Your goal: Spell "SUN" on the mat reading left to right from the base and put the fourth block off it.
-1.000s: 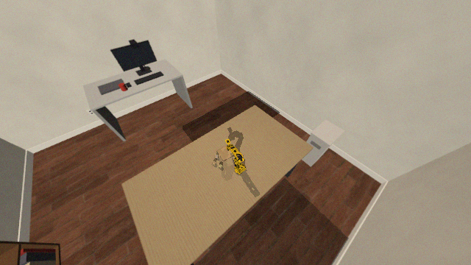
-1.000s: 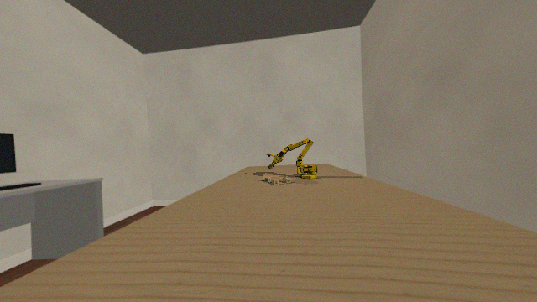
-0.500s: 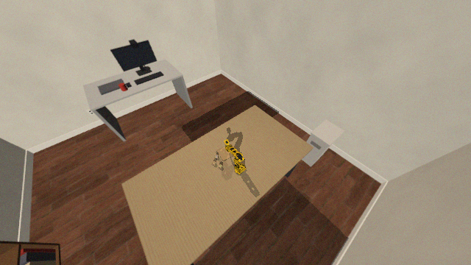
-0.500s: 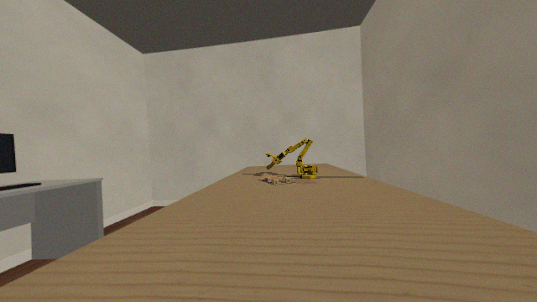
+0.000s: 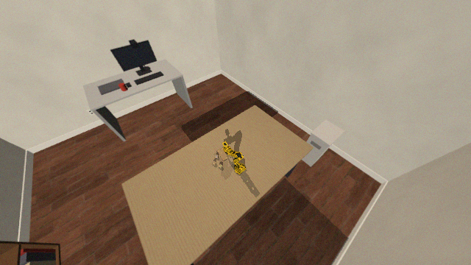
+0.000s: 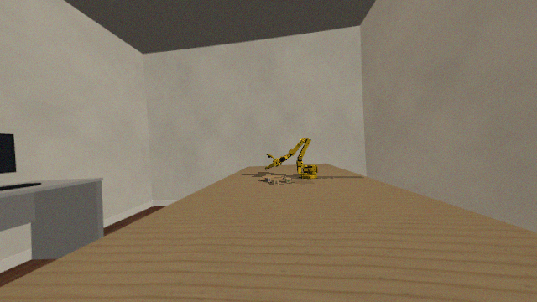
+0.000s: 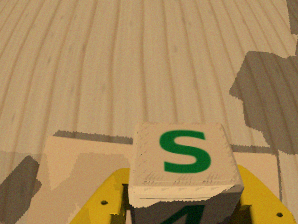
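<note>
S block clamped in hand

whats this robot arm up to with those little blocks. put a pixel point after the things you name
The yellow arm (image 5: pixel 238 156) (image 6: pixel 303 139) has the S block (image 7: pixel 182 152) gripped in its end effector (image 6: pixel 267 162) (image 7: pixel 184 200), held up off the table (image 5: pixel 176 191) (image 6: pixel 268 235) with the green S facing up. Other small blocks sit on the table side of things, too small to read, and the pale mat (image 7: pixel 90 150) shows beyond the S block. It looks to be spelling SUN, and the S has yet to be set down.
</note>
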Motion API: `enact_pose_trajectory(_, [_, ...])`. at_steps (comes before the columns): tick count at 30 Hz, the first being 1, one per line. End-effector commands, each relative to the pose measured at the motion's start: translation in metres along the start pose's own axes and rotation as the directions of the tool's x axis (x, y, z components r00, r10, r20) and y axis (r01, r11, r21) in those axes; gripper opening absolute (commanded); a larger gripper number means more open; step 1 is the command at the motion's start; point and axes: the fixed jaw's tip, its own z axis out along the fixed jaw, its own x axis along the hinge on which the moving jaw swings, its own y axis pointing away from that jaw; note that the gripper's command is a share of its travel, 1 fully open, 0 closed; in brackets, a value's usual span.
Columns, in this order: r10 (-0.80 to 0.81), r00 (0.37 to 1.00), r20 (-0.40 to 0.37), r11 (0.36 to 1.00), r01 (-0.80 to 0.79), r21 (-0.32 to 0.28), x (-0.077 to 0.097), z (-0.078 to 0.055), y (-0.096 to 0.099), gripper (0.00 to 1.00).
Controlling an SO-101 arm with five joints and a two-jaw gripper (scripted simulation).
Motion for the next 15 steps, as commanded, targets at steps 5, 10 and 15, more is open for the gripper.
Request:
enact_pose_trajectory(5, [-0.020, 0.990, 0.141, 0.999, 0.026, -0.040, -0.0177, -0.0027, 0.0108, 0.00])
enact_pose_trajectory(10, [-0.022, 0.987, 0.156, 0.998, 0.030, -0.047, -0.0179, -0.0035, 0.0128, 0.00])
enact_pose_trajectory(15, [-0.023, 0.987, 0.157, 0.998, 0.031, -0.048, -0.0179, -0.0035, 0.0129, 0.00])
